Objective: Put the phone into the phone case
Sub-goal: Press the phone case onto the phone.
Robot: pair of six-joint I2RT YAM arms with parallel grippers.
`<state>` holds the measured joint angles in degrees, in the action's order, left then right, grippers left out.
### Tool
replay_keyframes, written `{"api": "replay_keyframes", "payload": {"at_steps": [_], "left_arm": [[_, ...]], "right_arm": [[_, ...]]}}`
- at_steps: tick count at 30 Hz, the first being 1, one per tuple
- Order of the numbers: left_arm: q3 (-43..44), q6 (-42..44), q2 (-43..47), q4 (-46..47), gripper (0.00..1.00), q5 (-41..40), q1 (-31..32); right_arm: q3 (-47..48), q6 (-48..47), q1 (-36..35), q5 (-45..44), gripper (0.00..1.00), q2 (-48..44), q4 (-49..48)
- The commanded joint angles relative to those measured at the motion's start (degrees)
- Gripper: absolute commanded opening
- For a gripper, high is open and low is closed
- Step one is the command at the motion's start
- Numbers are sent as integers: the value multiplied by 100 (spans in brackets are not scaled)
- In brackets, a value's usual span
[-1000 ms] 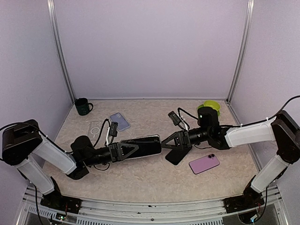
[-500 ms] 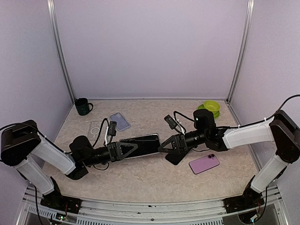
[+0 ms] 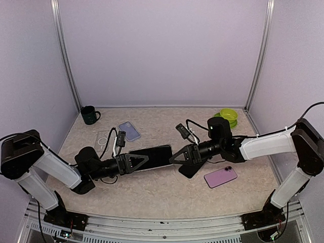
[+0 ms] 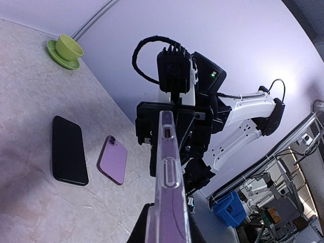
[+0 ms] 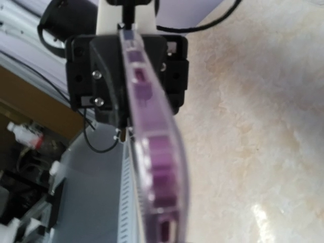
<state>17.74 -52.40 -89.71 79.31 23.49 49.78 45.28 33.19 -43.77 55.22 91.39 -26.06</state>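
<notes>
Mid-frame, top view: left gripper (image 3: 147,161) clamps the phone (image 3: 159,152) above the table (image 3: 152,195). Right gripper (image 3: 174,156), open a moment ago, now pinches its other end, probably readying a two-handed press-fit.

Pale lilac walls (image 3: 162,50) are enclosing a beige marbled desk (image 3: 162,190); silver corner posts (image 3: 64,55) are rising, and soft even light is falling.
</notes>
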Motion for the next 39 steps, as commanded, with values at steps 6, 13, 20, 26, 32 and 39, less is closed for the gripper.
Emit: {"api": "replay_keyframes", "payload": {"at_steps": [6,13,20,26,32,39], "left_arm": [[2,-17,144,445,2,-99,-32],[11,-8,82,404,0,-90,-30],[-7,31,69,325,0,-83,-22],[25,43,55,218,0,-52,-30],[114,48,42,-19,0,7,-21],[226,81,42,-357,0,16,35]], "right_arm": [[114,-260,-97,-335,0,-61,250],[193,-575,-96,-521,5,-163,649],[286,-1129,-97,-919,45,-323,1211],[298,-1731,-116,-1372,62,-636,1723],[267,-2392,-227,-1920,73,-1060,2114],[267,-2825,-405,-2580,78,-1207,2366]]}}
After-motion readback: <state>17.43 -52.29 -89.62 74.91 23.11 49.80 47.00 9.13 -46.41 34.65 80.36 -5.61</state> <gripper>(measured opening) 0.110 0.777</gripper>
